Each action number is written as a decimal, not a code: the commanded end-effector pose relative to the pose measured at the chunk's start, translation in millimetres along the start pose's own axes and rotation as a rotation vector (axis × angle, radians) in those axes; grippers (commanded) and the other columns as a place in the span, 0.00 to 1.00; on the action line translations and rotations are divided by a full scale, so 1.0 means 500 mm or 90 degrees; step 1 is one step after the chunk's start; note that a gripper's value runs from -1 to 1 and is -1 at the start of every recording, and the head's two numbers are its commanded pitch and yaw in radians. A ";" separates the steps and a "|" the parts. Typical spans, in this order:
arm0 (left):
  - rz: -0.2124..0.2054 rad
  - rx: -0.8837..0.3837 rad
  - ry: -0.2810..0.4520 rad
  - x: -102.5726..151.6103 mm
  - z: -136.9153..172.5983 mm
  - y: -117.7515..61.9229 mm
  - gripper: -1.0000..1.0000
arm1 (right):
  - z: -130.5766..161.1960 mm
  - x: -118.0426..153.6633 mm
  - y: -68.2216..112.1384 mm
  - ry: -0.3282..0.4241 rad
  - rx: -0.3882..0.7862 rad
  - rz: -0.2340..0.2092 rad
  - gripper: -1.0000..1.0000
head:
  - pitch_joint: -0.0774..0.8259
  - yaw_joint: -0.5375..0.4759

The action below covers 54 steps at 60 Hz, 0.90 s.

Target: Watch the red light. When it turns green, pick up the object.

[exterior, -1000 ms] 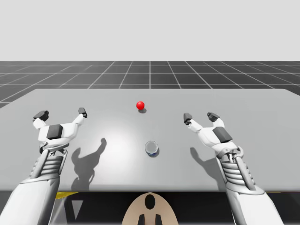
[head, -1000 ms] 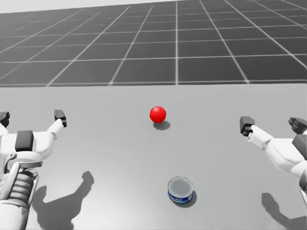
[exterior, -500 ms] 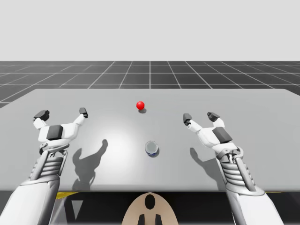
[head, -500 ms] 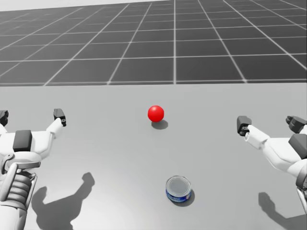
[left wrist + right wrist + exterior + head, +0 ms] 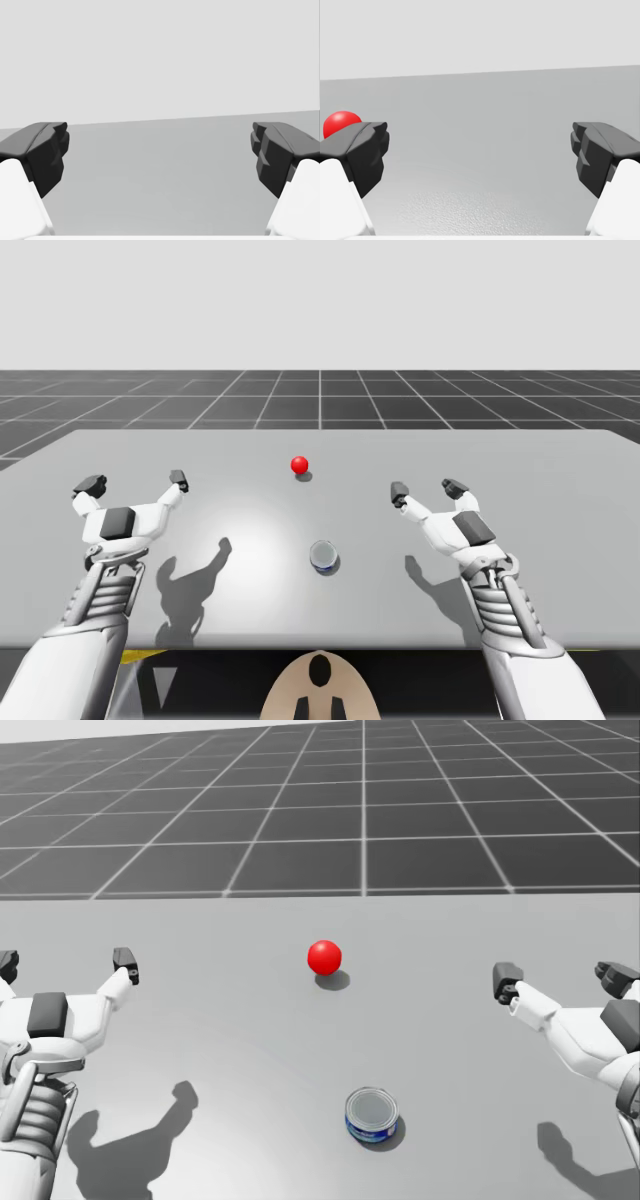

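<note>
Watching the ball light (image 5: 324,957), red, at the far middle of the grey table (image 5: 560,500). Seeing the small round can (image 5: 372,1114), blue-sided with a silvery top, upright on the table, nearer than the light and slightly to its right, well apart from it and touched by neither gripper.

Holding the left gripper (image 5: 134,481) above the table's left part, jaws spread wide, gripping nothing, well apart from the can. Holding the right gripper (image 5: 427,489) above the table's right part, jaws likewise wide apart and gripping nothing, fingertips pointing toward the far edge.

Finding the can roughly between the two arms, closer to the right gripper than to the left, and nearer the front edge than either pair of fingertips.

Looking along the left gripper: plain table surface ahead, between the dark fingers. Looking along the right gripper: the red light ahead and off to one side, partly hidden behind the tip of one finger.

Noting the dark shadows of both arms on the table beside each forearm.
</note>
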 end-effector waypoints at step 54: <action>-0.002 -0.001 0.000 0.000 0.000 -0.001 0.00 | 0.000 -0.001 0.002 -0.003 -0.001 -0.002 0.00 | 0.57 0.62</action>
